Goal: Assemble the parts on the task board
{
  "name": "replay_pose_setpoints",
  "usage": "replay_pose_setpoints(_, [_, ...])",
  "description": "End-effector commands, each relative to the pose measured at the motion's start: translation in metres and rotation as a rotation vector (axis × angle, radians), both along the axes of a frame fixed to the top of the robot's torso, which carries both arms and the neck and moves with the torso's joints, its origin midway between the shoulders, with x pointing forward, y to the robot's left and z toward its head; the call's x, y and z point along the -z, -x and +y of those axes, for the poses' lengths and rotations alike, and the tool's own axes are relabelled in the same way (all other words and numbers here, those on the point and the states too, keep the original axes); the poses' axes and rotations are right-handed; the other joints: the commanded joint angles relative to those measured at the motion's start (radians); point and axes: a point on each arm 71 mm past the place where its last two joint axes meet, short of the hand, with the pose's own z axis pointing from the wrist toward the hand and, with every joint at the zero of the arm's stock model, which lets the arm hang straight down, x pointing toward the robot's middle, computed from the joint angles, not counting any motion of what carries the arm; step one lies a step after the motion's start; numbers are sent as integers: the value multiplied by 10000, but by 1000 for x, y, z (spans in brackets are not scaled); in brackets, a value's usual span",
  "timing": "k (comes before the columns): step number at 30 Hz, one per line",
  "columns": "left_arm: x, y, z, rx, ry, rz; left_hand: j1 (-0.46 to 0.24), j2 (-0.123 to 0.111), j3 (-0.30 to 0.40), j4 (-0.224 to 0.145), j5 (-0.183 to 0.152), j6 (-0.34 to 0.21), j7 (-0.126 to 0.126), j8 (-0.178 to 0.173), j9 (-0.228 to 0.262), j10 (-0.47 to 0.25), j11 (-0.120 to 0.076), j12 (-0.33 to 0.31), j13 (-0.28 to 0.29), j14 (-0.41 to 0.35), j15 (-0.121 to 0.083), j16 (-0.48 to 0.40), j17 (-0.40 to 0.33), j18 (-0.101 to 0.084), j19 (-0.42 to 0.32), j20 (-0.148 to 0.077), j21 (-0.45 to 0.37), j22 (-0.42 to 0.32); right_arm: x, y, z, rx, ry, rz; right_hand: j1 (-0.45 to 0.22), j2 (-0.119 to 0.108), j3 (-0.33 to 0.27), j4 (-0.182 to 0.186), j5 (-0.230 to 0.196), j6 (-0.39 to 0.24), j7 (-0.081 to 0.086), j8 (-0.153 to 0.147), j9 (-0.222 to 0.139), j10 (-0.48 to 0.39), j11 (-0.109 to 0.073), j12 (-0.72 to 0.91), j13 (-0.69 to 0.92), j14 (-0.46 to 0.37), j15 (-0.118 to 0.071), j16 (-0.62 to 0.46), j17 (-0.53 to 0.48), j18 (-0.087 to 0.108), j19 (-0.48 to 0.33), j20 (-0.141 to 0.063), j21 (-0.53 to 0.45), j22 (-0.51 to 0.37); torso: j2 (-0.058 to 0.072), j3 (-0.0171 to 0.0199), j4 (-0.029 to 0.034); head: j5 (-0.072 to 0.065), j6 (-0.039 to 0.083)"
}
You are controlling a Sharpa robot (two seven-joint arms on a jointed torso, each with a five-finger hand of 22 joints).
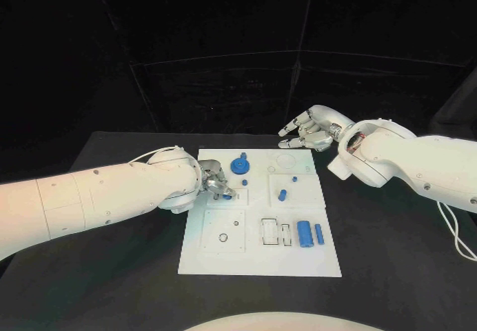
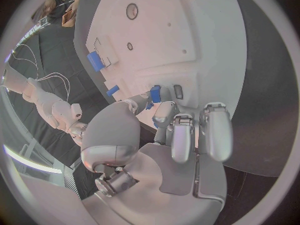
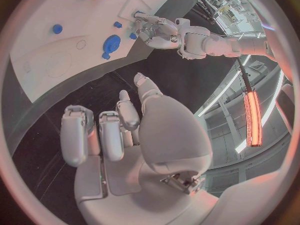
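The left hand (image 1: 211,181) pinches a small blue part (image 2: 154,93) over the task board (image 1: 260,262) (near its left edge). The part could slip if tilted. The right hand (image 1: 310,129) hangs beyond the board, fingers apart, holding nothing.

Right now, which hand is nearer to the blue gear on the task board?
Left. The left hand is over the task board just below and beside the blue gear, holding a small blue part. The right hand hovers off the board's far edge.
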Motion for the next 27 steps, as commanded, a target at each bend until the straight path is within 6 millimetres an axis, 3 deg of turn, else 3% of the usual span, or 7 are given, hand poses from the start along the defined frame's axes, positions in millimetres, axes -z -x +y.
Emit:
replay_pose_setpoints(1, [2,1,-1,53,-122,185,-126,21,-175,47,-42,59,31,-9,-13,66,20,64,22,1039,-72,31,2634,-125,164,-83,54,23,-1,0,1,-67,44,34,-101,38,-46,9,10,32,-3,51,4,26,12,14,-11,733,-7,-63,1373,63,-23,-19,-42,40,-6,2,7,7,-8])
replay_pose_setpoints(19, [2,-1,-3,-43,-73,103,-555,144,-1572,608,-57,213,7,12,-44,160,1,158,146,1039,-92,31,2634,-141,202,-105,83,125,0,-1,1,-61,66,70,-183,39,-84,60,10,28,-4,53,4,14,13,-6,-31,727,-5,-77,1352,68,-33,-17,-53,19,6,-1,5,0,23])
replay_pose_setpoints(27, [2,-1,-2,-299,-70,227,-795,60,-2705,1096,-73,287,-37,14,-119,222,-34,200,208,1039,-119,31,2634,-160,244,-132,136,239,0,-1,1,-64,73,78,-227,31,-110,87,8,23,-5,53,3,6,13,-19,-45,725,-5,-86,1341,71,-40,-16,-63,0,13,-9,2,-4,24])
